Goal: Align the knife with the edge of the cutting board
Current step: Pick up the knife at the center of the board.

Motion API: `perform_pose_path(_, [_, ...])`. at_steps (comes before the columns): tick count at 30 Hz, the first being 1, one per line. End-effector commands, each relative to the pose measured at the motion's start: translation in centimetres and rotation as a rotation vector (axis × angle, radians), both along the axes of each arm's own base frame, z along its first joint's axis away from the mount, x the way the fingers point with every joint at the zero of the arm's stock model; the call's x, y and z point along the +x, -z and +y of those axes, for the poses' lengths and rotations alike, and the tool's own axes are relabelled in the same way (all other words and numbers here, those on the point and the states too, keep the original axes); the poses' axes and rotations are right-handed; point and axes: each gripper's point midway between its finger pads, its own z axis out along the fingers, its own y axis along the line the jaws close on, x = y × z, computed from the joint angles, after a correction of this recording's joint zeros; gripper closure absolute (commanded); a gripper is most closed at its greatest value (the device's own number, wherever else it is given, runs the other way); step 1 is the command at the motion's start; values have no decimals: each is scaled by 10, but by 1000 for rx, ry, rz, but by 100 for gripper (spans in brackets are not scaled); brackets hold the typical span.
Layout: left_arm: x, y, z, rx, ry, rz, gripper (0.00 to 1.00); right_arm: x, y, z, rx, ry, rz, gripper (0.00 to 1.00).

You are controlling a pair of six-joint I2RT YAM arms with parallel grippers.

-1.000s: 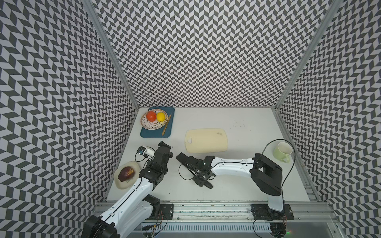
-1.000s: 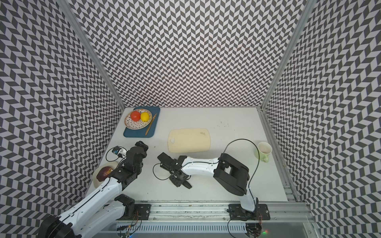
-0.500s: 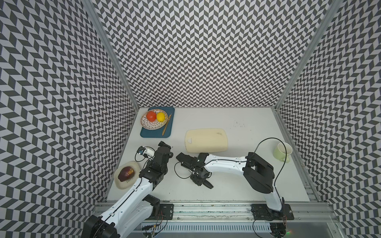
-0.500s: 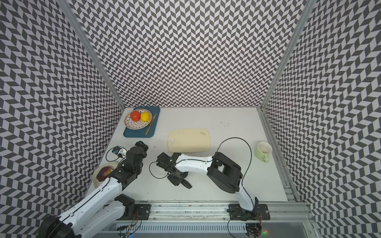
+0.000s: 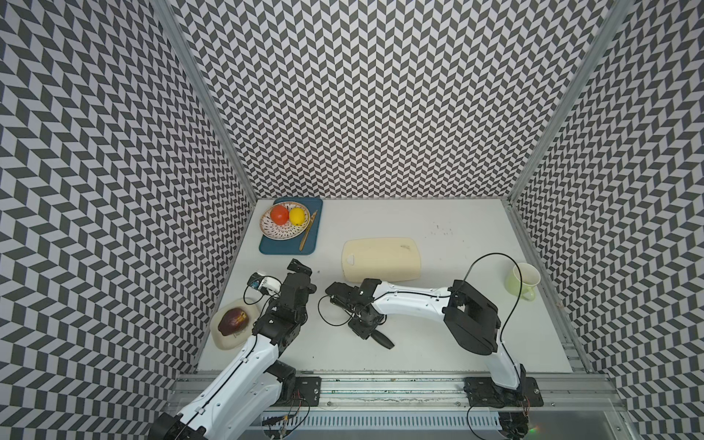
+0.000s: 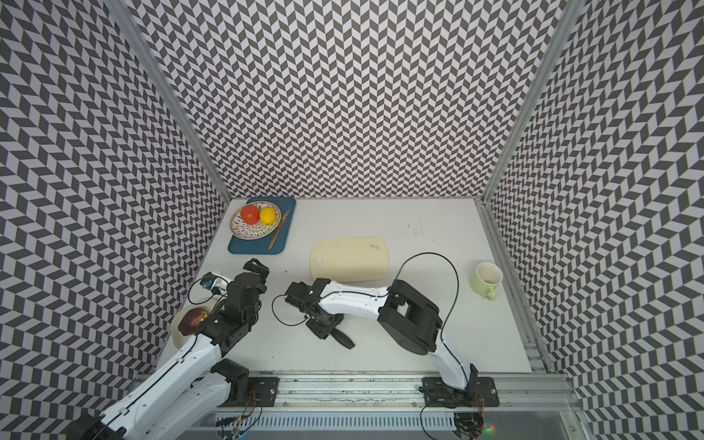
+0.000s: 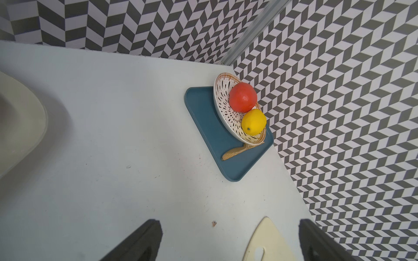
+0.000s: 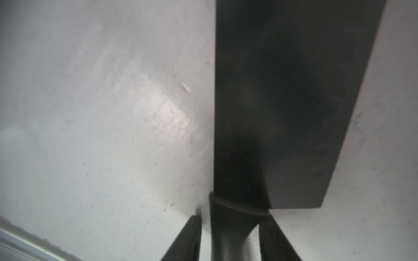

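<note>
The black knife lies flat on the table in front of the cutting board (image 5: 381, 259) (image 6: 348, 259). In both top views its handle (image 5: 383, 340) (image 6: 343, 339) shows, sticking out from under my right gripper (image 5: 364, 327) (image 6: 324, 327). In the right wrist view the broad blade (image 8: 282, 101) rests on the table. There my right gripper (image 8: 230, 218) straddles the handle (image 8: 230, 235), with a thin gap beside a finger (image 8: 192, 232). My left gripper (image 5: 301, 268) (image 7: 228, 222) hangs open and empty left of the board (image 7: 269, 239).
A dark blue tray (image 5: 291, 244) at the back left carries a patterned plate (image 5: 282, 228) with a tomato and a lemon, plus a slim wooden knife (image 5: 308, 230). A cream dish with dark fruit (image 5: 232, 324) sits front left. A green mug (image 5: 524, 282) stands at the right.
My right arm's elbow has swung left. Its jaws have eased slightly apart around the handle. The knife and my left arm have stayed put.
</note>
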Motion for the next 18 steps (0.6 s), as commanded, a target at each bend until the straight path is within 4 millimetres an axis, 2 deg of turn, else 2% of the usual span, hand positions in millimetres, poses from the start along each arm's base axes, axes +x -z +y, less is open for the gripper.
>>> perform_pose_path(1, [-5,5,4,11,-20,7,0,16,-15,16,66,1,-59,55])
perform_pose_path(6, [-5,6,4,16,-24,15,0,9,-2,10,40,-3,-21,56])
perform_pose_path(10, [-5,6,5,17,-27,17,0,2,-5,1,49,4,-13,55])
perform_pose_path(18, [-6,7,5,18,-30,20,0,-15,4,-7,33,-2,37,56])
